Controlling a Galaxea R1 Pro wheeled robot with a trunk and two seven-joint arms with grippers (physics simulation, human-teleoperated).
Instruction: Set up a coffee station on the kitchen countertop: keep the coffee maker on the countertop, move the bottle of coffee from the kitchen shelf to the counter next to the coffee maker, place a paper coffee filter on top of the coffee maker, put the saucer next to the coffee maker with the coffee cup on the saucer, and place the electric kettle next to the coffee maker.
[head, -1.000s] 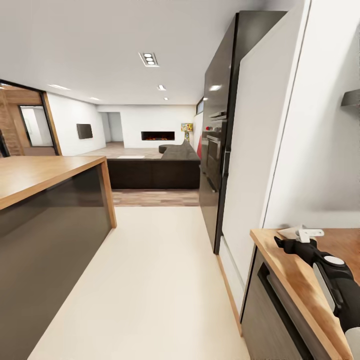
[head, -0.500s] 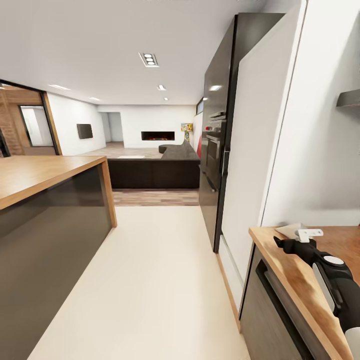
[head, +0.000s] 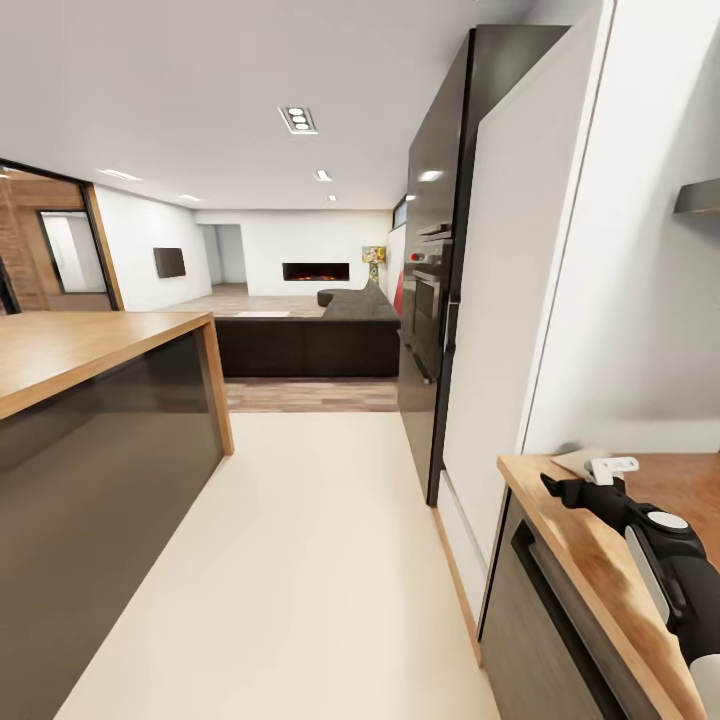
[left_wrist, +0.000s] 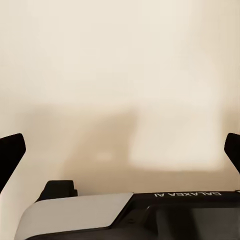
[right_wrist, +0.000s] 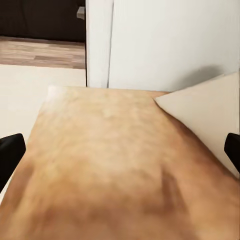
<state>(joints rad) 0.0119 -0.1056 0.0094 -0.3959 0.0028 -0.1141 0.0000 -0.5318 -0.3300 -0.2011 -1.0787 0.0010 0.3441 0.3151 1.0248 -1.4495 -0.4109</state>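
Observation:
A white paper coffee filter (head: 574, 459) lies on the end of the light-wood kitchen countertop (head: 565, 545), close to the white wall. My right gripper (head: 556, 488) hovers low over that end, just short of the filter, and is open. In the right wrist view the countertop (right_wrist: 100, 150) spreads out ahead and the filter (right_wrist: 207, 117) sits ahead toward one finger, with nothing between the fingers. My left gripper (left_wrist: 120, 150) is open over a plain cream surface and holds nothing.
A large wood-topped island (head: 80, 345) with dark sides stands at the left. A cream floor aisle (head: 300, 560) runs between it and the dark cabinet fronts (head: 530, 630). A tall white panel (head: 500, 300) and black oven tower (head: 430, 300) line the right.
My right gripper has edged slightly left over the countertop's end, and its white part now covers more of the filter. The view itself has barely shifted.

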